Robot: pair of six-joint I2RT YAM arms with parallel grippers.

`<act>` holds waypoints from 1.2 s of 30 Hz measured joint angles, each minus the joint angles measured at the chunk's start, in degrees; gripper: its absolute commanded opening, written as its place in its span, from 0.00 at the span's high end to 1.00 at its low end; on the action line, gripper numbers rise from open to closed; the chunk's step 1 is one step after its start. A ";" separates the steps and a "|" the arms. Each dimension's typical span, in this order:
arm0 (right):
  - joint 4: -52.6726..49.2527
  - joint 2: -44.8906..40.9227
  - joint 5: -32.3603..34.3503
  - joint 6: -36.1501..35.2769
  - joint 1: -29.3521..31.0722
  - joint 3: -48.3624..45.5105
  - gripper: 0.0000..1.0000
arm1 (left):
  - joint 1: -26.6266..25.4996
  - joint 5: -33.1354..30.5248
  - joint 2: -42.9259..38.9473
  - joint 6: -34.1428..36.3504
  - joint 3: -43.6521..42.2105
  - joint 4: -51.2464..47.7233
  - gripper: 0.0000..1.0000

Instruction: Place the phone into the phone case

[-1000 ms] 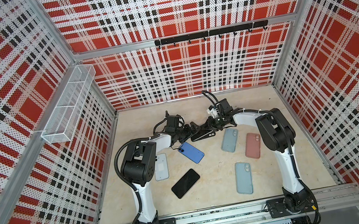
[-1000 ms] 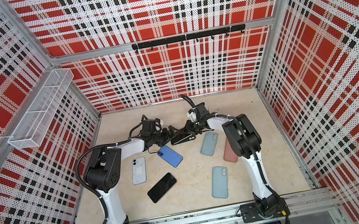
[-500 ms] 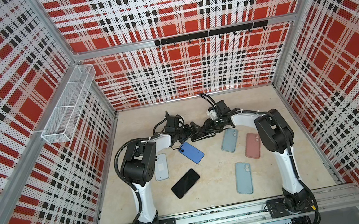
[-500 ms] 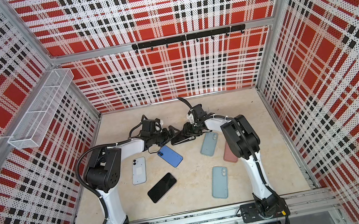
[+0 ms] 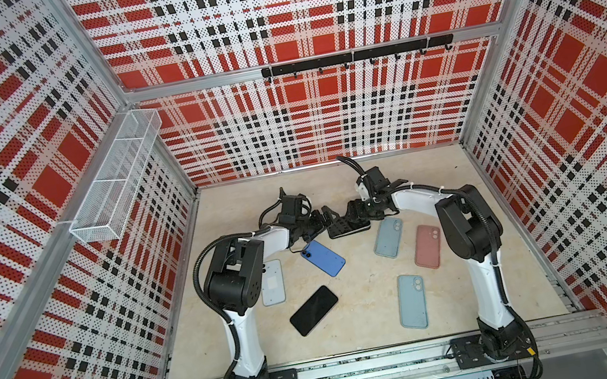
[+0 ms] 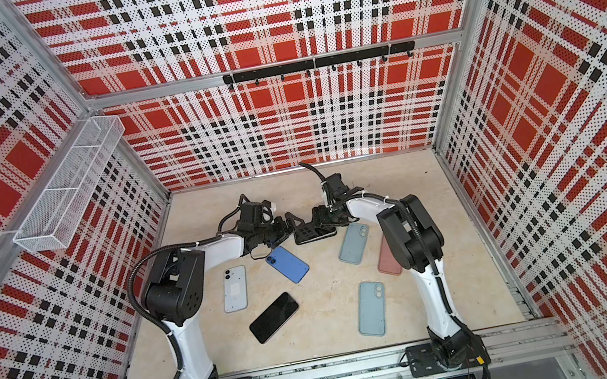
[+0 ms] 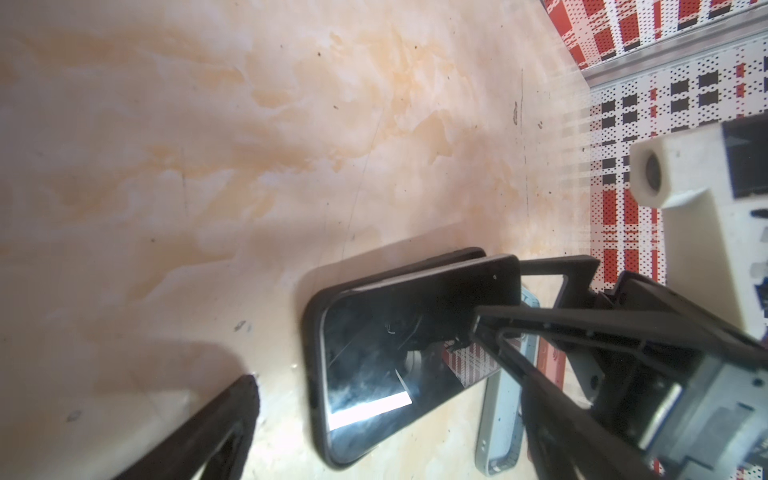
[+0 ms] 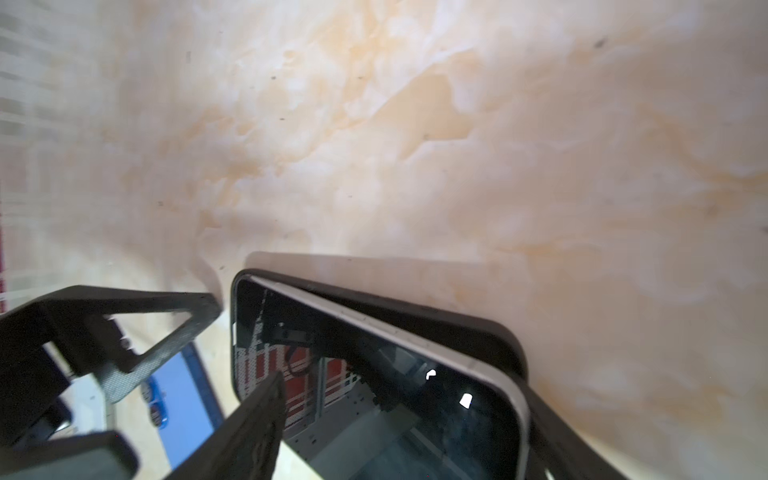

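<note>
The phone (image 8: 374,386), dark-screened with a silver rim, lies in a black phone case (image 8: 465,320) on the beige floor; its far long edge stands raised above the case wall. In both top views the pair (image 5: 349,229) (image 6: 315,235) sits between the arms. My right gripper (image 8: 405,390) (image 5: 353,213) is open, one finger over the screen and one outside the case edge. My left gripper (image 7: 374,365) (image 5: 323,217) is open at the phone's other end, its fingers (image 7: 224,419) wide apart and holding nothing.
On the floor lie a blue phone (image 5: 323,258), a white case (image 5: 272,282), a black phone (image 5: 314,310), two light blue cases (image 5: 388,238) (image 5: 412,301) and a pink case (image 5: 428,246). A wire basket (image 5: 118,176) hangs on the left wall.
The right gripper's jaws have spread apart around the phone. The right gripper has shifted a little and turned, the left arm has stayed almost where it was, and the left gripper has stayed open.
</note>
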 measured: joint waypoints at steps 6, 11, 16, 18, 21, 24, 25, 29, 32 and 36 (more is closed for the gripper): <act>-0.13 -0.57 2.10 -0.79 -0.02 -0.94 0.18 | 0.00 0.42 0.00 0.00 0.00 0.02 0.00; -0.07 -1.03 2.91 -1.60 0.02 -1.60 0.12 | -0.07 0.55 0.00 0.00 0.00 0.02 0.00; -0.24 -1.25 4.02 -3.67 0.02 -1.62 0.08 | -0.39 0.59 0.00 0.00 0.00 0.02 0.00; -0.94 -1.73 4.87 -4.83 0.04 -1.62 0.07 | -0.48 0.59 0.00 0.00 0.00 0.02 0.00; -2.91 -2.38 6.88 -6.64 0.11 -0.87 0.06 | -0.57 0.59 0.00 -0.02 0.00 0.02 0.00; -3.56 -3.08 9.25 -7.98 0.20 -0.31 0.06 | -0.61 0.59 0.00 -0.02 0.00 0.02 0.00; -3.61 -3.43 9.75 -8.24 0.20 -0.28 0.07 | -0.61 0.59 0.00 -0.02 0.00 0.02 0.00; -4.04 -4.42 11.87 -8.68 0.24 -0.26 0.09 | -0.70 0.59 0.00 -0.09 0.00 0.04 0.06; -4.22 -4.46 12.74 -8.63 0.22 -0.28 0.13 | -0.79 0.66 0.00 -0.28 0.00 0.02 0.15; -4.31 -4.46 12.59 -8.37 -0.22 -0.52 0.19 | -1.29 1.01 0.00 -0.74 0.00 0.04 0.21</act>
